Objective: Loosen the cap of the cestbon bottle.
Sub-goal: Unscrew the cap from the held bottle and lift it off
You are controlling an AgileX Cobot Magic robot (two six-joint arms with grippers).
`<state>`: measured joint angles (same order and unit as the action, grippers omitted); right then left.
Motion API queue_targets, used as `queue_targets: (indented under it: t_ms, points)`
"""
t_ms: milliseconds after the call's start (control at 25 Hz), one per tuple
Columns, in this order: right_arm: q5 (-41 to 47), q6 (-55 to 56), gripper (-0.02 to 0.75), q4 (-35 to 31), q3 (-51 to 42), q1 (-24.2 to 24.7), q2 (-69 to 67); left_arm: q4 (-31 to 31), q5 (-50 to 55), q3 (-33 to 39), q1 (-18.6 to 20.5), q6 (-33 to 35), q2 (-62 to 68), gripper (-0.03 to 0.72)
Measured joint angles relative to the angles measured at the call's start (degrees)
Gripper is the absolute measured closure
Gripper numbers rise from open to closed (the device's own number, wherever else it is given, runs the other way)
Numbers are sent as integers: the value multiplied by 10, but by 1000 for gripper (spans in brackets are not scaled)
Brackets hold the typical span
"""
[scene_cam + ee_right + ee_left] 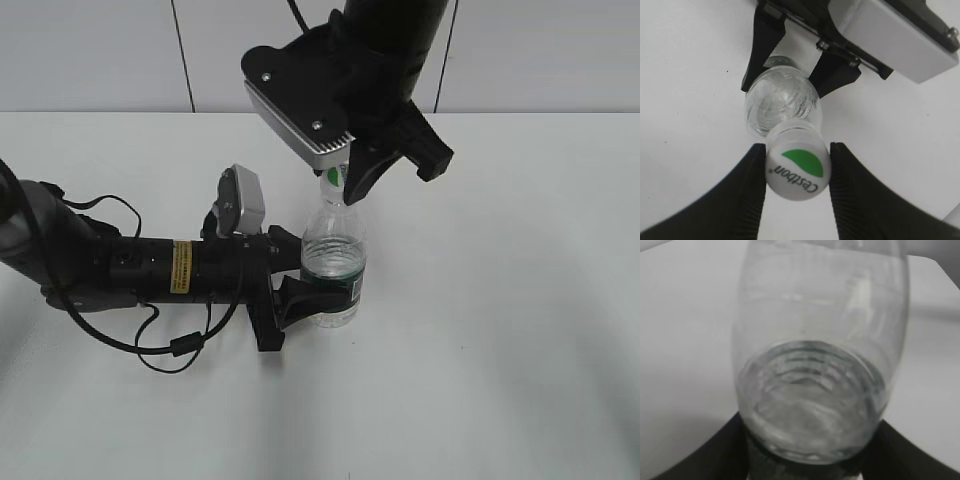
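A: Where's the bottle (333,262)?

B: Upright on the table (520,330), left claw (300,300) clamped around its lower body.

A: And the cap (797,166)?

B: Right claw (796,172) pinches it, fingers (742,195) touching both sides.

A: How should it twist?

B: Keep the wrist centred over the neck, grip firm, turn steadily while the left holds tight so the bottle doesn't spin.

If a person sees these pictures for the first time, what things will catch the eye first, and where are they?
First comes the clear cestbon bottle standing upright at the middle of the white table, its lower body clamped by the left gripper, whose arm lies low along the table. Directly above it, the right gripper reaches down, one dark finger on each side of the white cap with its green mark.
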<state>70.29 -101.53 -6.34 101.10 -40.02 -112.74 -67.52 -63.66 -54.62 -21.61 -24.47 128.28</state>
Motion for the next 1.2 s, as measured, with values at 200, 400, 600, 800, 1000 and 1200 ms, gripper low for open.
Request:
queue_targets:
  t_ms: [200,400,600,800,1000,1200]
  points:
    - [0,-23,437,-4,1,0,2,0,1,0,0,0,0,316]
    - [0,-22,437,-3,1,0,13,0,1,0,0,0,0,316]
    - [-1,30,437,-3,2,0,34,0,1,0,0,0,0,316]
    - [-1,312,437,-3,3,0,44,0,1,0,0,0,0,316]
    - [-1,631,437,-2,3,0,51,0,1,0,0,0,0,316]
    - [-1,910,437,-2,3,0,51,0,1,0,0,0,0,316]
